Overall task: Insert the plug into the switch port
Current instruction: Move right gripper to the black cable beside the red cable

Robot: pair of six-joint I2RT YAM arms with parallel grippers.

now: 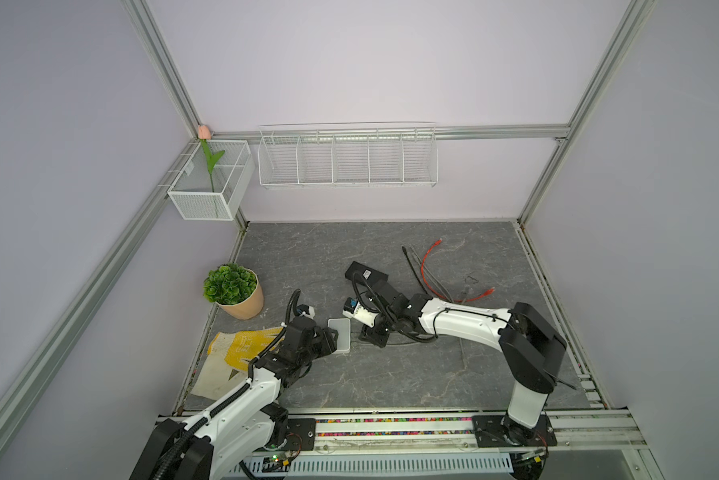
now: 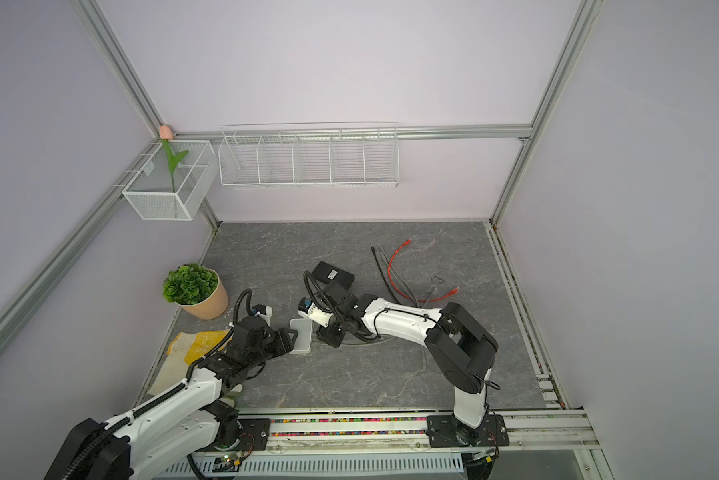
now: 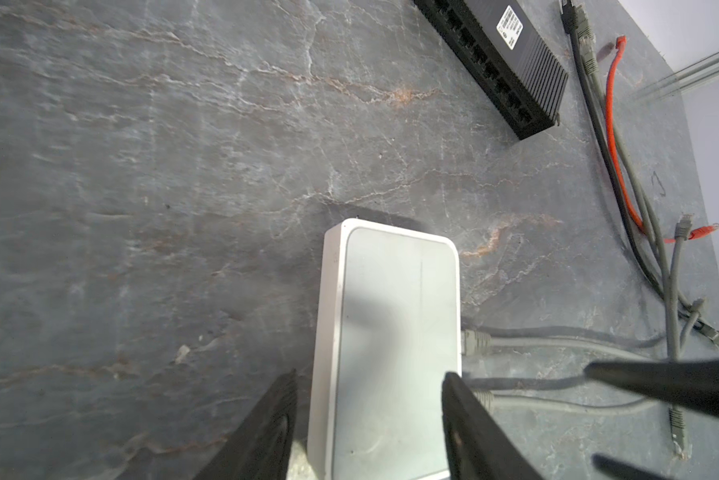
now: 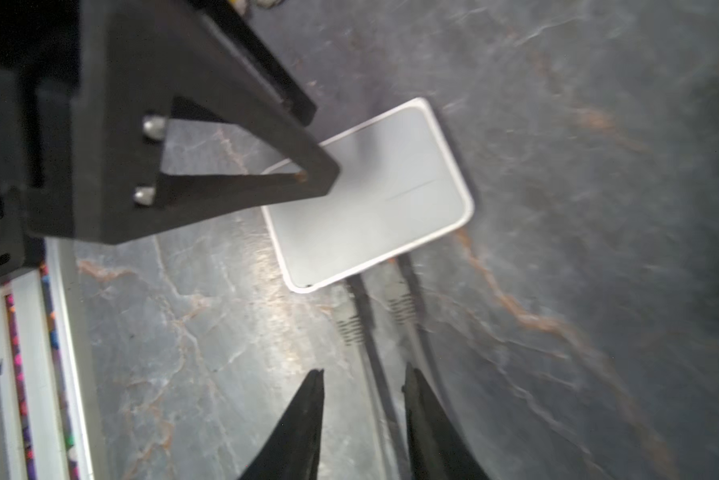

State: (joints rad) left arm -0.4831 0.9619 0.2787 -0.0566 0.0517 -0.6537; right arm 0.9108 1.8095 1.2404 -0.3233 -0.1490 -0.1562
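switch (image 1: 339, 334) flat on surface (image 1: 412, 374), lower middle in both top views | left fingers (image 3: 274, 415) released, straddling its end, probably to steady it | plug (image 4: 349, 324) looks seated in switch side, just ahead of right fingers (image 4: 304, 415) | those released too, cable (image 4: 376, 374) running between them

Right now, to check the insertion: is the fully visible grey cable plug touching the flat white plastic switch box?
Touching. The left wrist view shows the grey plug meeting the white switch box's side wall with no gap between them.
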